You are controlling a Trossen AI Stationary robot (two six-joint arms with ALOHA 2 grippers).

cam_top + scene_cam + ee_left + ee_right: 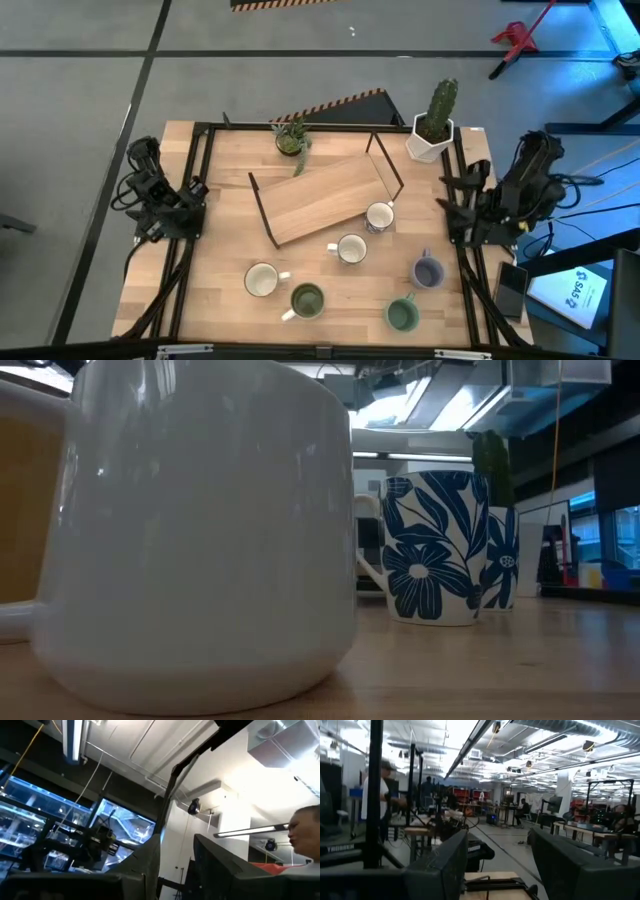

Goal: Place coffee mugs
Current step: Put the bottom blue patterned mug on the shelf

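Both arms folded back at the table's side edges: left gripper [160, 205] at the left rim, right gripper [490, 205] at the right rim. Left wrist view shows its fingers [145, 865] spread with a gap between; right wrist view shows fingers [445, 865] spread wide, nothing held.

Middle of table [220, 250] open to reach. Tilted wooden shelf [320, 198] on black wire frame fills centre-back; small potted plant [291, 138] and cactus pot [432, 125] along back edge.

Mugs, count six, all upright, mouths up, on front half:
- patterned mug [380, 217], touching shelf's right corner
- white mug [350, 249], handle to left
- second white mug [262, 280], handle to right
- olive mug [307, 299], handle toward front-left
- teal mug [402, 315], handle toward back-right
- lavender mug [428, 271], handle toward back

Low view: a white mug [200, 530] fills the near field.
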